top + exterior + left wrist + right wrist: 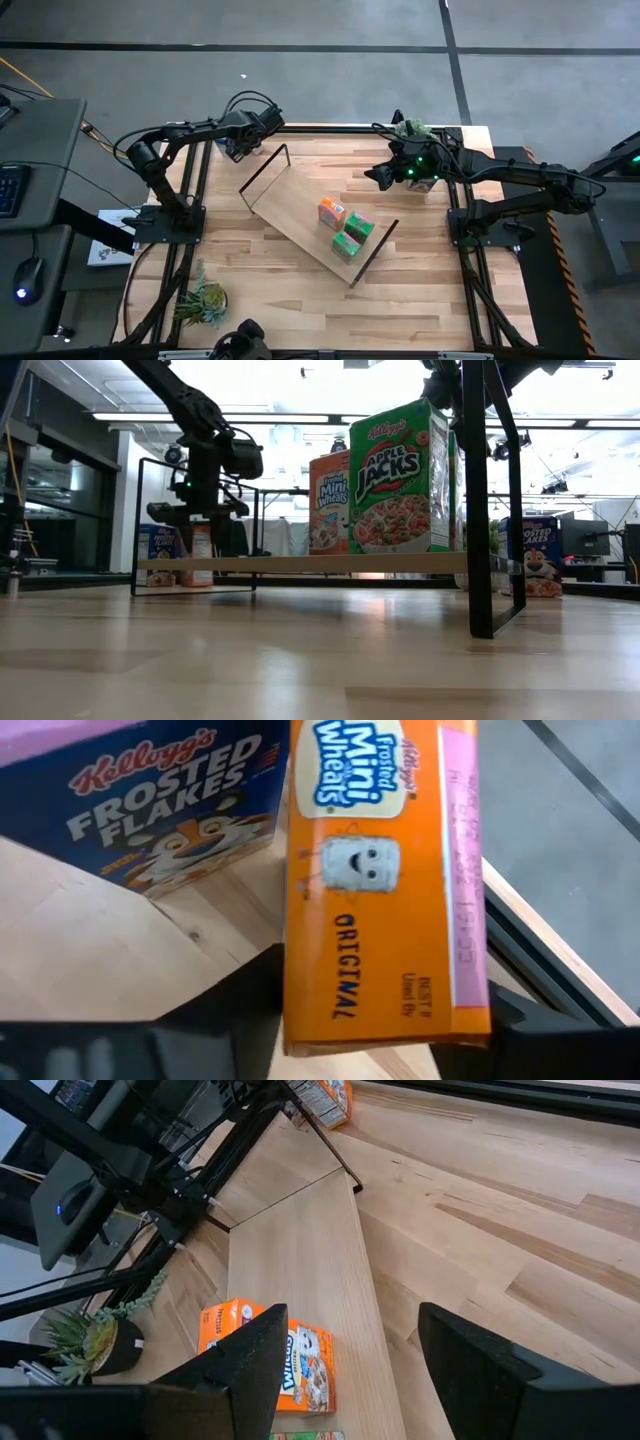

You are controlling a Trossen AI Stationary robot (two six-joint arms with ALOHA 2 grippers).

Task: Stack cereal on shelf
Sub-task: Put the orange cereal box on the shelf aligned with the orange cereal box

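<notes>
The shelf (300,215) lies diagonally mid-table, running from ten o'clock toward five o'clock. On its five o'clock half stand three cereal boxes: an orange one (332,212) and two green ones (359,226) (346,245). At eleven o'clock the left gripper (236,148) has an orange Mini-Wheats box (385,880) between its fingers, a blue Frosted Flakes box (160,805) beside it. At two o'clock the right gripper (378,176) hovers, fingers apart and empty.
</notes>
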